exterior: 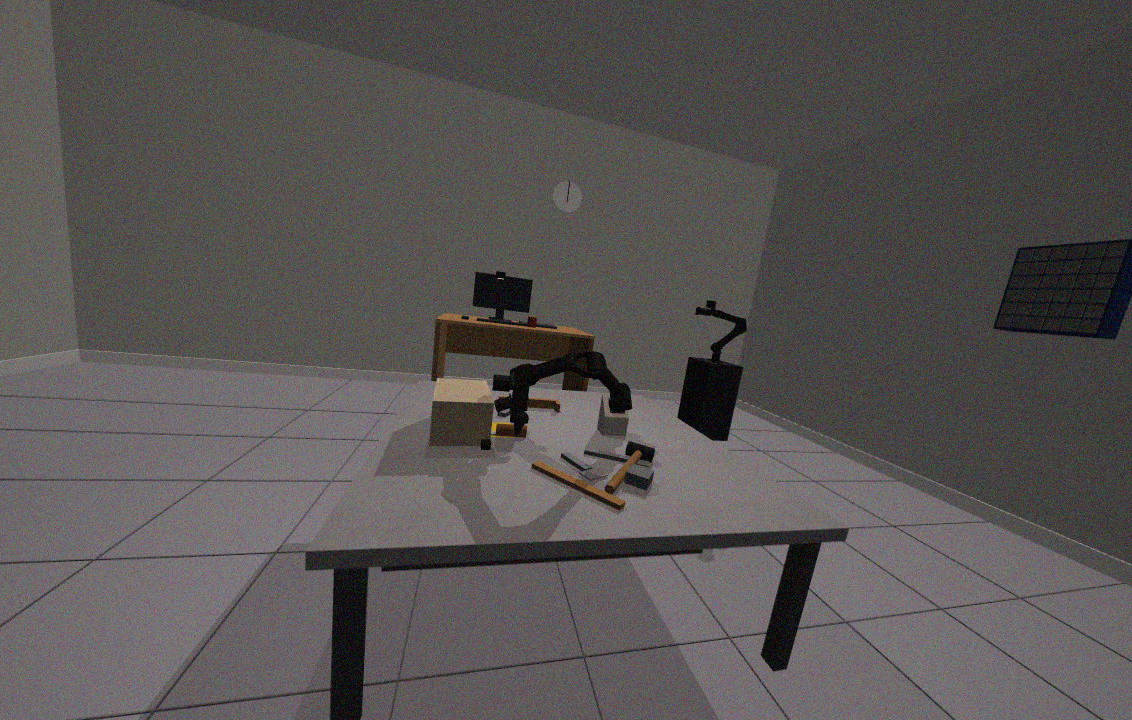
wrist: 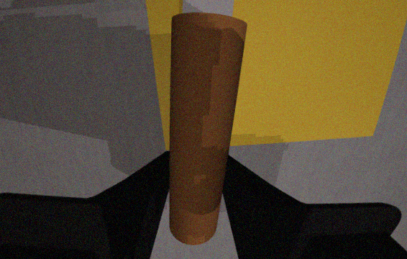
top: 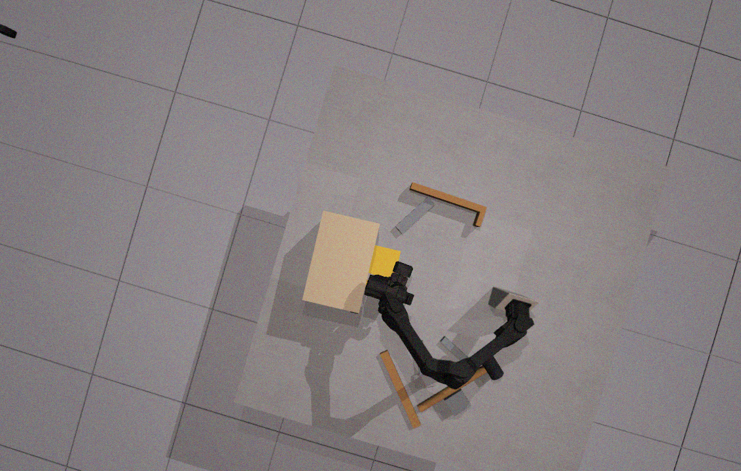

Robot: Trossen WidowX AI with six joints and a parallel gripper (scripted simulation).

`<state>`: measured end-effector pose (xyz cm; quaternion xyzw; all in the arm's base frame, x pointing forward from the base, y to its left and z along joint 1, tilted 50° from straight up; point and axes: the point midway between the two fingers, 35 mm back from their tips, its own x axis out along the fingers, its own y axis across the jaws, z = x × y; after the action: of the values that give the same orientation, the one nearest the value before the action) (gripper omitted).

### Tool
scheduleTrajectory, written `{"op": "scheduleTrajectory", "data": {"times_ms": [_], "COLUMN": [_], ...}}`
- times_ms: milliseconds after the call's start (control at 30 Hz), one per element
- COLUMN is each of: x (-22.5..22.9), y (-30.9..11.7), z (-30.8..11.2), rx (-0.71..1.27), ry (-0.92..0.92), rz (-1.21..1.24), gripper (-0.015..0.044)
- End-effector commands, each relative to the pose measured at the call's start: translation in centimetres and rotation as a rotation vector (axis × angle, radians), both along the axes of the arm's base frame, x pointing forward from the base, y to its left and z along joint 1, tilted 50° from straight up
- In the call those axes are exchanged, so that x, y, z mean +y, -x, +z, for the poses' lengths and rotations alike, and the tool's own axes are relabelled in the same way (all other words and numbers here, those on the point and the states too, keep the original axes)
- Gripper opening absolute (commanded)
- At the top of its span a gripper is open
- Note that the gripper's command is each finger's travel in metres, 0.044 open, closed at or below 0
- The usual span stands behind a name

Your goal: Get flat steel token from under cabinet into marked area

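My gripper [exterior: 518, 428] [wrist: 196, 158] is shut on the brown cylindrical handle [exterior: 507, 430] [wrist: 201, 108] of a tool. The handle reaches over the edge of the yellow marked area [top: 385, 258] [wrist: 315, 79]. A pale grey shaft [wrist: 208, 5] runs on past the handle's far end, over the yellow. Its far end is out of the wrist view and hidden by the arm and cabinet in the others. The beige cabinet [top: 341, 260] [exterior: 461, 419] stands directly beside the marked area. I cannot make out the steel token or the vent slots in any view.
An L-shaped orange piece [top: 449, 197] and a grey bar [top: 412, 218] lie beyond the marked area. On the other side are a wooden stick [top: 399, 389] [exterior: 577, 486], a hammer [exterior: 624, 471] and a dark grey block [exterior: 639, 479]. A small black block [exterior: 485, 444] is by the cabinet's corner.
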<state>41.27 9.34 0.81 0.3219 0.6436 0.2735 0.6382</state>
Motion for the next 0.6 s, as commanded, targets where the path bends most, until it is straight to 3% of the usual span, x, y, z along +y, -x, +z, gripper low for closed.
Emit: {"op": "scheduleTrajectory", "data": {"times_ms": [0, 567], "x": [-0.55, -1.2], "y": [0.08, 0.17], "z": [-0.8, -1.57], "rx": [0.004, 0.004], "ry": [0.006, 0.006], "rz": [-0.002, -0.002], "gripper": [0.0, 0.0]}}
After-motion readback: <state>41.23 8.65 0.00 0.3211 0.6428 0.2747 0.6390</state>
